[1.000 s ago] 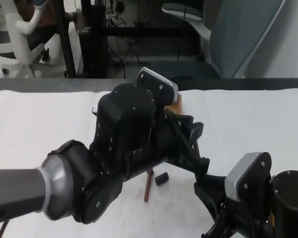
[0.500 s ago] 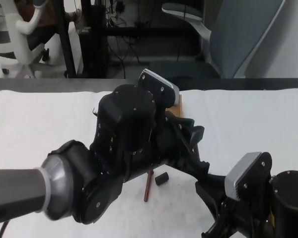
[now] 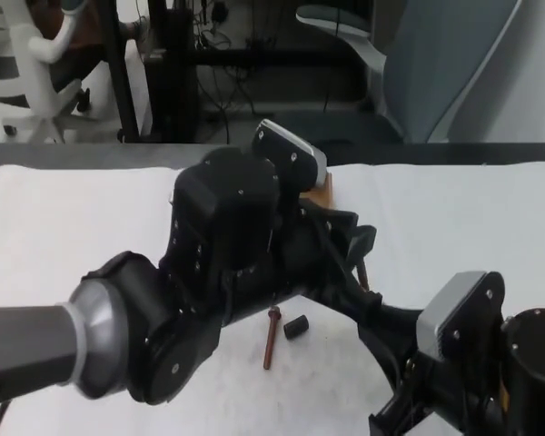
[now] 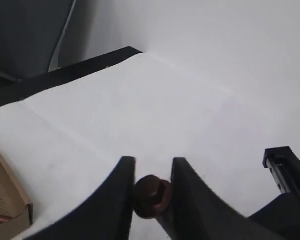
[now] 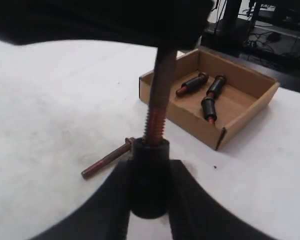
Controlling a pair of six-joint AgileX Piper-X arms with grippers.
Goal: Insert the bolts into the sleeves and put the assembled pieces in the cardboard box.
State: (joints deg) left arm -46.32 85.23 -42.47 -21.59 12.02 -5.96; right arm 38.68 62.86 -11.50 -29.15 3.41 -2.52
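Note:
My left gripper is shut on a brown bolt, gripping it just below the hex head. The bolt's shank hangs down, and its threaded end enters a black sleeve. My right gripper is shut on that sleeve, holding it upright above the white bench. A cardboard box beyond holds three assembled pieces. In the high view the left arm covers the bench's middle, the right arm sits at the lower right, and a bit of the held bolt shows between them.
A loose bolt and a loose black sleeve lie on the white cloth in front of the arms; the same loose bolt lies beside the held sleeve. The box edge peeks out behind the left arm. Chairs stand beyond the bench.
The left arm has shifted slightly up and to the left, and a piece of the held bolt now shows beside its wrist. The right arm has edged slightly to the right.

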